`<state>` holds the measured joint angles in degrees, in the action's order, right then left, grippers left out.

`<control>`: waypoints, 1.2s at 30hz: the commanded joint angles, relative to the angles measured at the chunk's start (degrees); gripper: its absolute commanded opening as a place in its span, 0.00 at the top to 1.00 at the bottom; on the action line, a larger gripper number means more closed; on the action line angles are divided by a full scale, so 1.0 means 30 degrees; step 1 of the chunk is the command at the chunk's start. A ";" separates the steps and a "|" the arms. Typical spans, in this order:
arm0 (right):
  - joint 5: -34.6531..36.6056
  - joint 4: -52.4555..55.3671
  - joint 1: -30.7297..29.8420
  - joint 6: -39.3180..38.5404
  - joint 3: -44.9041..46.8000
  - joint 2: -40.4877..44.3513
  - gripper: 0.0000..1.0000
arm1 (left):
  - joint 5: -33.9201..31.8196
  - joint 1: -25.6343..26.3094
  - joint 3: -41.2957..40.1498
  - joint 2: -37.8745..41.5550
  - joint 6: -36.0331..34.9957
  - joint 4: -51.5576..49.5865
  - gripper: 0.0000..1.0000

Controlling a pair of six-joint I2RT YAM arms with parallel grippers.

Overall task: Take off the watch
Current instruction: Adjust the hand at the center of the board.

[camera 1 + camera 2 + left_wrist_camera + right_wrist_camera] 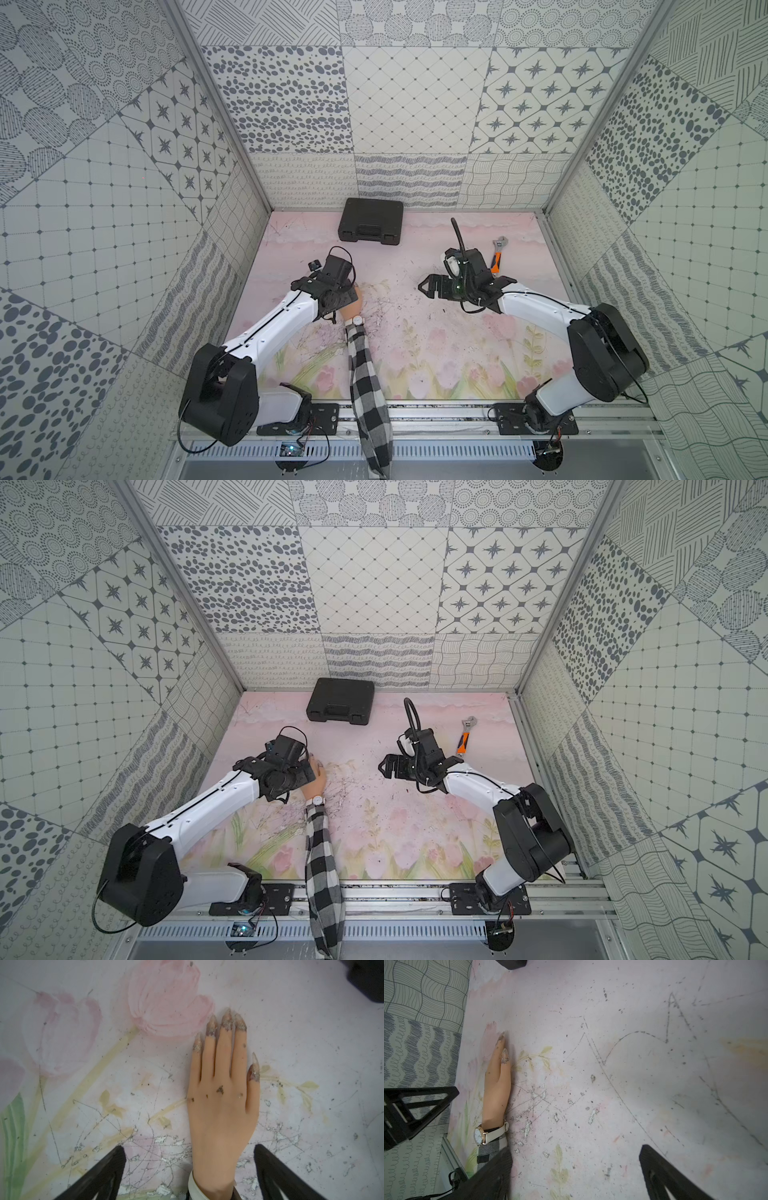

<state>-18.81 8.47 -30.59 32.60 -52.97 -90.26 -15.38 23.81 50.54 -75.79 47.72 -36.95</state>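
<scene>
We see the watch (480,1136) strapped on the mannequin hand's (222,1118) wrist, at the cuff of the checked sleeve (365,374), left of the desk's (436,353) middle (dial facing up). Our left claw (189,1147) hangs wide open over the hand, a finger on each side, neither touching. Our right claw (430,286) hangs open above bare desk right of the middle, well apart from the watch.

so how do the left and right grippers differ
The left gripper straddles the mannequin hand; the right gripper has only bare table between its fingers. The left gripper is close to the watch; the right gripper is off to one side, nearer the adjustable wrench. Both open, holding nothing.
</scene>
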 commanded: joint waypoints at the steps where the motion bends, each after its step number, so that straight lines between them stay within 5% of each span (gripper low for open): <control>1: -0.1465 -0.1371 -0.0329 0.0746 -0.1148 -0.0922 0.02 | 0.0273 0.1286 0.0123 -0.1162 0.2834 -0.2158 0.02; 6: -0.2476 -0.2259 -0.0811 0.1124 -0.1447 -0.1963 0.02 | 0.0206 0.1990 0.0540 -0.2096 0.2965 -0.2546 0.02; 17: -0.4475 -0.3520 -0.1249 0.1998 -0.2490 -0.4017 0.05 | -0.0286 0.4746 -0.0635 0.0802 0.4286 -0.4324 0.02; 36: -0.4322 -0.3934 -0.1299 0.2478 -0.3100 -0.5037 0.05 | 0.0501 0.6493 -0.2529 -0.0487 0.4598 -0.0325 0.04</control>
<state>-31.92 -1.13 -34.17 39.70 -60.45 -104.36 -14.22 42.28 43.88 -77.67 61.08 -40.91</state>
